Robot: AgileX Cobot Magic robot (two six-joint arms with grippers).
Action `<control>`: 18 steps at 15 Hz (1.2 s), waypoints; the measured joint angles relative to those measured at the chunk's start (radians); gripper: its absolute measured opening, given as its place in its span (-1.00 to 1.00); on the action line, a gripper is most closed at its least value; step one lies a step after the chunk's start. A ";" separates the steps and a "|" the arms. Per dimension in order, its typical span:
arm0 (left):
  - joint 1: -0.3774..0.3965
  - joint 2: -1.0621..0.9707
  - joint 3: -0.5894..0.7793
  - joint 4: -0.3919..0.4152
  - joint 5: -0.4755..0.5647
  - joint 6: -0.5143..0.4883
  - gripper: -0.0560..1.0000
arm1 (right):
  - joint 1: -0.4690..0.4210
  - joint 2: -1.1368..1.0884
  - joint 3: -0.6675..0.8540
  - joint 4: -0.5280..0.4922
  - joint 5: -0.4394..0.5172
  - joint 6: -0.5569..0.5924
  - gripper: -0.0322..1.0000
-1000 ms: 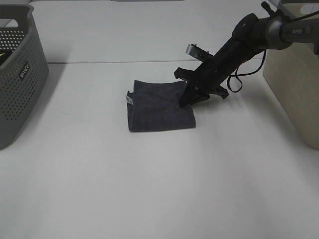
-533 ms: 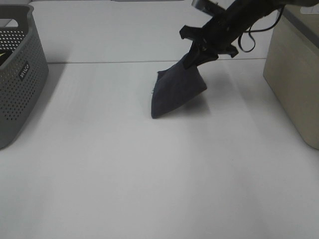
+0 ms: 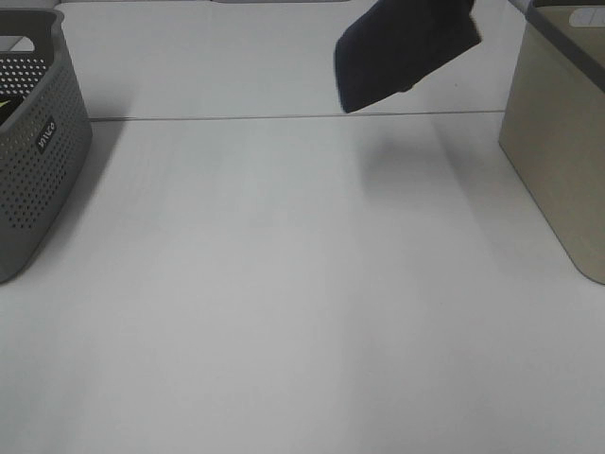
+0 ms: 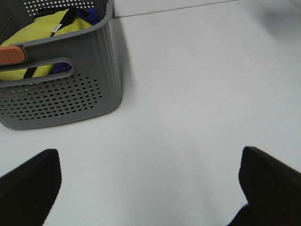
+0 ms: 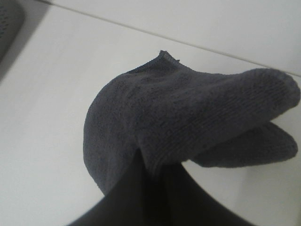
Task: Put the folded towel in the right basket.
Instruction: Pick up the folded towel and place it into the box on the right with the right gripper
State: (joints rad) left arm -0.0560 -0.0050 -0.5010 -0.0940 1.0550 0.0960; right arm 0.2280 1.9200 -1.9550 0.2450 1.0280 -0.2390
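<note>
The folded dark grey towel hangs in the air at the top of the exterior view, left of the beige right basket. My right gripper is above the frame there. In the right wrist view it is shut on the towel, which drapes over the fingers above the table. My left gripper is open and empty over the white table, its dark fingertips wide apart.
A grey perforated basket stands at the left edge. In the left wrist view this basket holds yellow and blue cloth. A seam line crosses the white table at the back.
My right gripper has lifted the towel off the table, up and to the right toward the beige basket. The arm has risen out of the exterior view.
</note>
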 joint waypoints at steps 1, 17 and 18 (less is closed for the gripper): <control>0.000 0.000 0.000 0.000 0.000 0.000 0.95 | -0.027 -0.072 0.000 -0.117 0.039 0.057 -0.86; 0.000 0.000 0.000 0.000 0.000 0.000 0.95 | -0.518 -0.160 0.309 -0.093 -0.061 0.074 -0.62; 0.000 0.000 0.000 0.000 0.000 0.000 0.95 | -0.518 -0.160 0.329 -0.097 -0.086 0.074 -0.39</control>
State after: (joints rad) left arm -0.0560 -0.0050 -0.5010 -0.0940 1.0550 0.0960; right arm -0.2900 1.7600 -1.6260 0.1480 0.9420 -0.1650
